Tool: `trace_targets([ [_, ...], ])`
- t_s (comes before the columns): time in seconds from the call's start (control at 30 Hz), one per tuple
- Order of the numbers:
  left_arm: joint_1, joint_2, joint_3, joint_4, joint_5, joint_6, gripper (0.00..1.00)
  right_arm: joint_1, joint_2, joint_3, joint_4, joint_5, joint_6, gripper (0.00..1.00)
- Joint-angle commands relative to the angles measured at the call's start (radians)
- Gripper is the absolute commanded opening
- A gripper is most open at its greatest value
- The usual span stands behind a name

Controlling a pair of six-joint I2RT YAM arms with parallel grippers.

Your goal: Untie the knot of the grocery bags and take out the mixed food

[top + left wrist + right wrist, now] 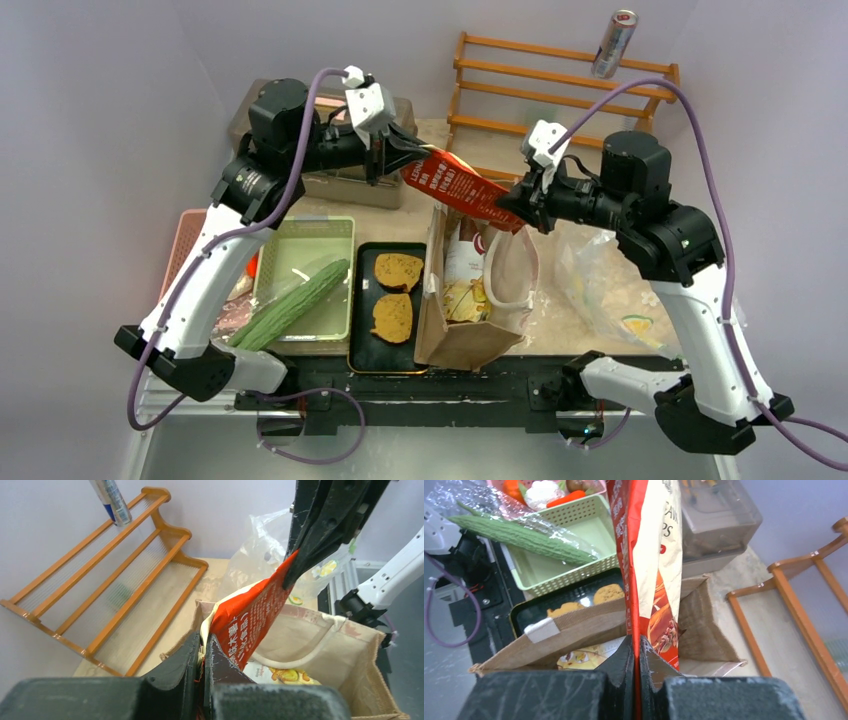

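Top external view, centre: left hand (400, 152) and right hand (516, 207) each pinch one red snack packet (458, 185) above one paper bag (468, 342); two toast slices (398, 270) beside it.

The left arm (215, 260) rises from its base at the near left, bends at a raised elbow, and runs its dark forearm rightward, level above the bench, to the left wrist (345, 150). The left jaws point right and are pressed tight together, pinching the upper end of a packet (460, 187). The right arm (705, 320) mirrors it: up from the near right, bent at the elbow, forearm reaching leftward to the right wrist (575, 195). The right jaws point left, a little lower than the left jaws, and are likewise clamped flat on the packet's other end. The two sets of jaws face each other, apart, with the packet stretched between them.
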Motion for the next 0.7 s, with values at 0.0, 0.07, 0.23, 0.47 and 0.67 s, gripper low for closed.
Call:
trace_targets([
  [0.0,0.054,-0.055,0.016,0.157,0.007,-0.078,0.0,-0.003,-0.025,-0.013,0.018,0.098,-0.029,0.0],
  [0.07,0.055,-0.056,0.01,0.149,-0.008,-0.067,0.0,-0.004,-0.022,-0.003,0.05,0.102,-0.033,0.0],
  [0.23,0.059,-0.023,0.053,0.216,-0.03,-0.133,0.0,-0.003,-0.01,0.023,0.165,0.182,0.034,0.65],
  [0.47,0.154,0.014,0.107,0.493,0.038,-0.487,0.0,-0.005,-0.229,-0.269,0.482,0.189,0.042,0.99],
  [0.67,0.239,0.075,0.185,0.605,0.274,-0.662,0.0,-0.005,-0.305,-0.37,0.642,0.276,0.016,0.99],
])
